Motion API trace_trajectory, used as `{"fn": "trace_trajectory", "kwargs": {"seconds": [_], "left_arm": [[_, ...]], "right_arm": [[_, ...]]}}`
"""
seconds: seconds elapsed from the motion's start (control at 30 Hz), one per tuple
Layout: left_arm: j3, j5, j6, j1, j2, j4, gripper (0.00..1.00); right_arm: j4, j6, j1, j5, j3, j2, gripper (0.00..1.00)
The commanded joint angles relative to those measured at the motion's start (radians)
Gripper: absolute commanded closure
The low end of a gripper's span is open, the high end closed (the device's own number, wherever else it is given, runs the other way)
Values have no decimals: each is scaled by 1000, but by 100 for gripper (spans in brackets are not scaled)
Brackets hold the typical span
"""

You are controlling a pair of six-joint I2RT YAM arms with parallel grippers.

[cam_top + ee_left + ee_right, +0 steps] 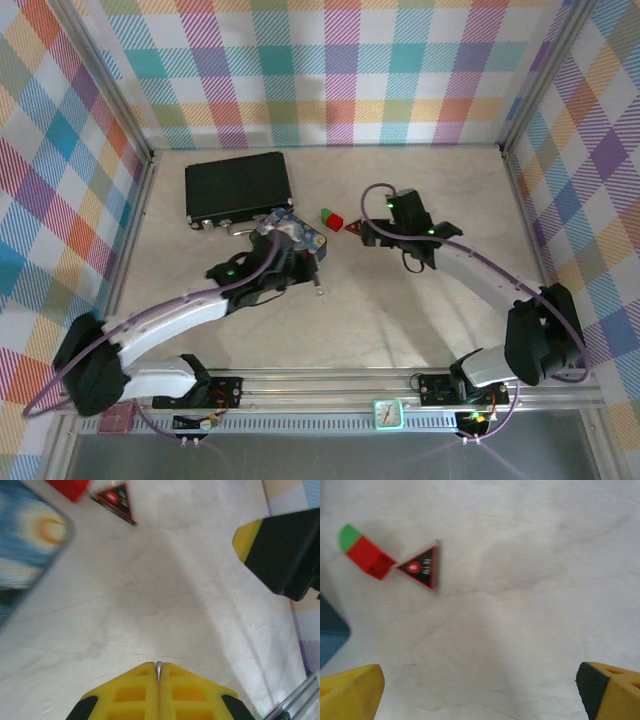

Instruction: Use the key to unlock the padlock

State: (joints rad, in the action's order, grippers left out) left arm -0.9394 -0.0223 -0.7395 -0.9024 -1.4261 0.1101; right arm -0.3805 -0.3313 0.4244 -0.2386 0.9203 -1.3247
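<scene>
judging from the present layout, the task is at an early stage. the left fingers (125, 692) are clenched on what is probably the key (158, 669), a thin metal sliver seen edge-on between them, and no lock is engaged with it. the right fingers (350, 687) are released, spread wide and grasping nothing, above bare tabletop (530, 580). bringing key and padlock together, seating the key and turning it are not yet done.

the padlock cannot be placed with confidence. the top external view has a small item (319, 290) by the left arm's tip, but it is too small to tell whether it is the padlock, the held key or something else.

view differences:
- the left wrist view gives the pinched sliver, with one dark, yellow-tipped right finger off to its right and apart from it.
- the right wrist view gives the red and green block (365, 552) just beside the dark red triangle (420, 566), plus a corner of the blue box (330, 635).
- the top external view gives the black case (238, 187) at the far left, with both arms reaching toward mid-tabletop.
</scene>
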Motion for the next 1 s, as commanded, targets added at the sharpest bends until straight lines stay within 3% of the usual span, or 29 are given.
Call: {"fn": "trace_trajectory", "kwargs": {"seconds": [0.0, 0.23, 0.47, 0.53, 0.67, 0.73, 0.8, 0.97], "left_arm": [[-104, 35, 6, -52, -159, -86, 100], [-306, 93, -25, -89, -454, -142, 100], [-385, 26, -1, -86, -539, -70, 95], [-399, 21, 7, -84, -548, -50, 84], [-400, -6, 14, -76, -534, -22, 42], [-398, -19, 25, -70, -514, -4, 30], [-394, -32, 44, -56, -483, 11, 24], [-359, -89, 107, 0, -349, 76, 20]], "right_arm": [[-15, 0, -70, 7, -41, 97, 1], [1, -6, -143, 25, -123, 240, 1], [8, 11, -176, 29, -146, 237, 1], [22, 15, -189, 30, -155, 233, 1], [71, 27, -218, 46, -168, 203, 1], [103, 40, -229, 43, -172, 178, 1], [158, 64, -238, 33, -185, 146, 1], [358, 149, -250, -51, -239, 50, 1]]}}
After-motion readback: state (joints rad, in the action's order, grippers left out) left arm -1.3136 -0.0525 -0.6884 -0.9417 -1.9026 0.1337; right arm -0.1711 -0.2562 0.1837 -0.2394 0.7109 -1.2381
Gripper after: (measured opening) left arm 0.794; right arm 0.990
